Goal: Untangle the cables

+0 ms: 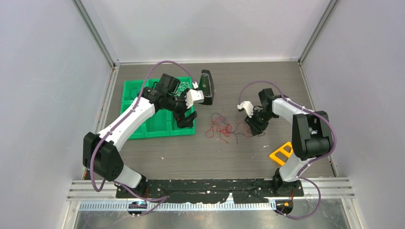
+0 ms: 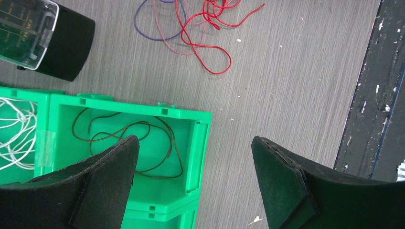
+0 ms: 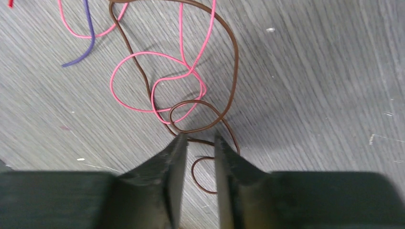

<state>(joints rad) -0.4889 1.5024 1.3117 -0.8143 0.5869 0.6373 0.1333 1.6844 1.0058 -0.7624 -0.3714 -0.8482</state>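
left gripper: wide open, holding nothing, over green bin right edge | right gripper: jaws narrowly apart, straddling brown cable | cables: tangled mid-tabletop, right of bin

Top camera high above the near edge, whole table below — wrist cameras close, downward; cables common to all.

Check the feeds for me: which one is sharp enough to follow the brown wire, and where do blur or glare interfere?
Right wrist: brown wire crisp with a soft shadow, only the near fingers blurred. Left wrist: sharp, mild glare on the clear lid. Top external: evenly lit, but the cables are too thin to trace.
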